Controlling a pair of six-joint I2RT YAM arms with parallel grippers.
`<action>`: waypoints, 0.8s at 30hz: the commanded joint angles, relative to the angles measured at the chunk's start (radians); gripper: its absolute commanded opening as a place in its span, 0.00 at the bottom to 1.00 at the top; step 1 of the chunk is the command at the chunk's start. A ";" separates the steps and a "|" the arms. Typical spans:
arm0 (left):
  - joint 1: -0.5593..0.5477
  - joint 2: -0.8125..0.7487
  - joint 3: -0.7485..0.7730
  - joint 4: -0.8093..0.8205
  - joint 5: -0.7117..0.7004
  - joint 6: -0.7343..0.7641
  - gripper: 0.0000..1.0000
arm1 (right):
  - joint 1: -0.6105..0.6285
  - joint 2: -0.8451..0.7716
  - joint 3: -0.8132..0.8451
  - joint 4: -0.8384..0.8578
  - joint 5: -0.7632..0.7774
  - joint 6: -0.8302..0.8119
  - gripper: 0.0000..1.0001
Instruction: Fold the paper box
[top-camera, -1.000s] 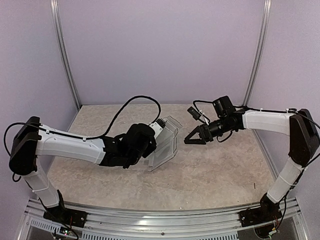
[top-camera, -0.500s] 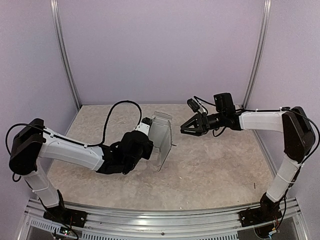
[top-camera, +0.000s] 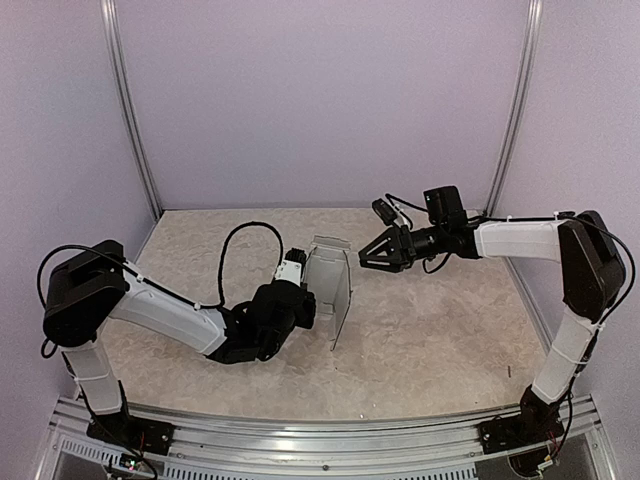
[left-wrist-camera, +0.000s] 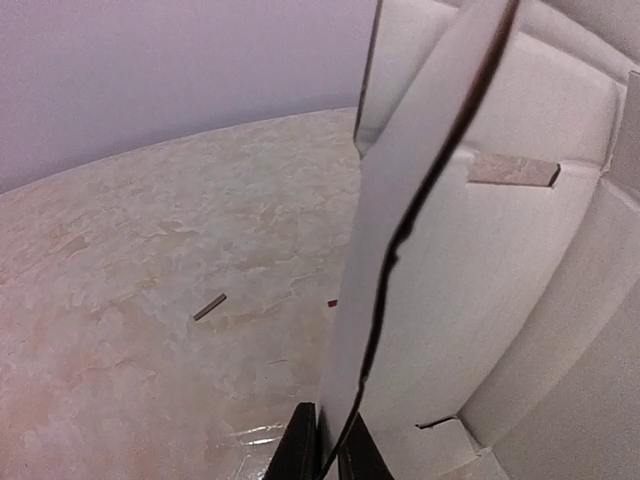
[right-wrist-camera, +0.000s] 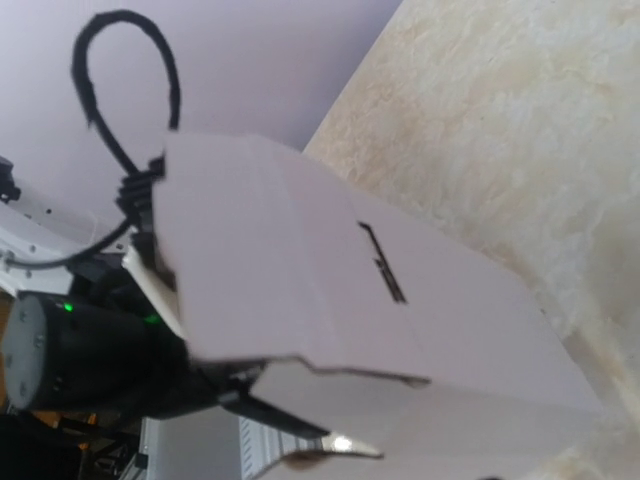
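Box (top-camera: 332, 285) upright on table (top-camera: 430, 340), your left gripper (top-camera: 308, 300) pinched on its left edge; your right gripper (top-camera: 366, 258) gapes empty, just right of box top, not touching.

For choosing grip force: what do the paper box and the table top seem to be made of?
The paper box: thin matte card, pale grey-white, with sharp creases and die-cut slots. The table top: hard mottled beige surface, perhaps stone-look laminate; a faint sheen shows.
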 joint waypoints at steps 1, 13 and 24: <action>-0.008 0.046 -0.029 0.127 0.030 -0.019 0.09 | -0.005 0.040 0.020 -0.025 0.012 -0.005 0.66; -0.009 0.108 -0.014 0.168 0.063 -0.028 0.09 | -0.004 0.119 0.050 -0.096 0.027 -0.037 0.66; -0.008 0.151 0.003 0.201 0.104 -0.010 0.09 | -0.004 0.159 0.056 -0.099 0.028 -0.027 0.66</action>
